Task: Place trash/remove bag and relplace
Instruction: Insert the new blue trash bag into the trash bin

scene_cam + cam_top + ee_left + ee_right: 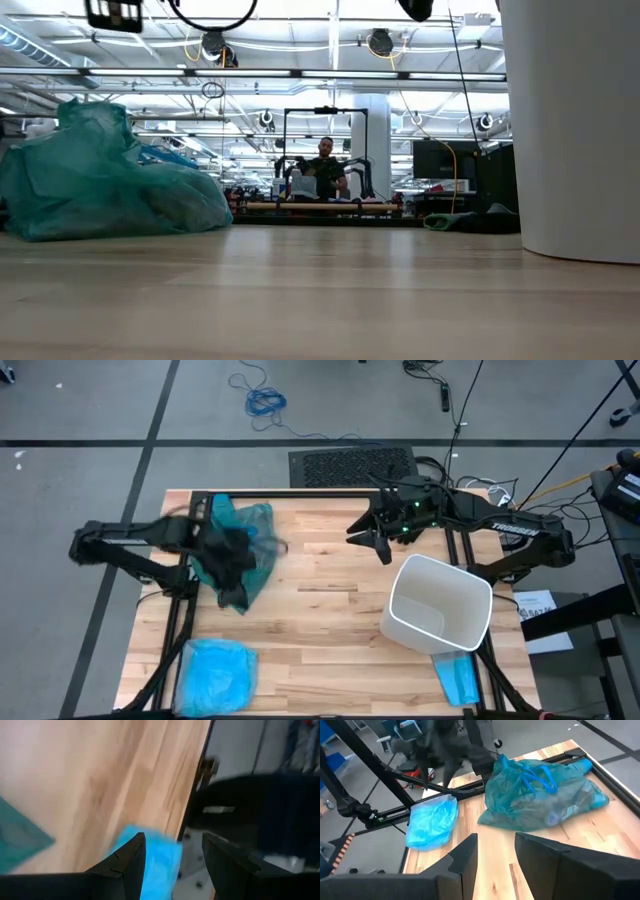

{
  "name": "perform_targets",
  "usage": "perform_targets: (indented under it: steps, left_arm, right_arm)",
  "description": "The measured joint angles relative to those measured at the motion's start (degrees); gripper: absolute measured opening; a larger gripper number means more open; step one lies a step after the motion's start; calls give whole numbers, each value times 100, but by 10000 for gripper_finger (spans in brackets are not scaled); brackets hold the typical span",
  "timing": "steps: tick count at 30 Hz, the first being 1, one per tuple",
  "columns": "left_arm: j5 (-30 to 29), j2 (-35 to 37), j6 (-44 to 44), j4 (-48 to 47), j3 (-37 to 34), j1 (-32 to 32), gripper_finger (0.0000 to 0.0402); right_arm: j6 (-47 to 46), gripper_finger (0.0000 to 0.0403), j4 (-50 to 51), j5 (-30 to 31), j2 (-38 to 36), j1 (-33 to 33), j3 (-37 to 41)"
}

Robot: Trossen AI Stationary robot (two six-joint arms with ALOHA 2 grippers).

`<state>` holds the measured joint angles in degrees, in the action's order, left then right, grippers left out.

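The teal-green bag lies bulging on the table's far left part, with its tied top up; it also shows in the low view and the right wrist view. Dim pale shapes show through its wall; no loose trash is in sight. My left gripper hovers over the bag, blurred, and its wrist view shows its fingers open and empty. My right gripper is open at the table's far middle, beside the white bin's far side, and faces the bag.
A white bin stands on the table's right part, with no liner in it; it fills the right of the low view. A paler sky-blue plastic bag lies at the near-left corner. A small folded blue sheet lies near the bin's near side.
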<state>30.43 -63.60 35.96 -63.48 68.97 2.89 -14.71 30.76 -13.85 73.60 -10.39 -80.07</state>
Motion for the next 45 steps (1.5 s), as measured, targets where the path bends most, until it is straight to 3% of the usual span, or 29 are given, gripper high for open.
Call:
perform_targets:
  steps: [8, 17, 31, 34, 39, 45]
  left_arm:
    - [-1272, -820, 991, -4, 2, 2026, 189]
    - [-1759, -1982, 1026, -197, 2, 3497, 189]
    - [-1739, -3544, 1449, 181, 2, 4269, 180]
    - [-1735, -3640, 1620, 198, 2, 4295, 138]
    - [-1677, -3635, 1777, 423, 2, 4294, 20]
    - [-1728, -3272, 1932, 511, 2, 4092, 2]
  right_arm:
    - [300, 122, 87, 0, -2, 0, 2]
    - [468, 122, 303, 2, -2, 0, 2]
    - [468, 122, 616, 2, -2, 0, 2]
    - [464, 122, 618, 2, -2, 0, 2]
    - [451, 122, 619, 2, -2, 0, 2]
    - [450, 122, 619, 2, -2, 0, 2]
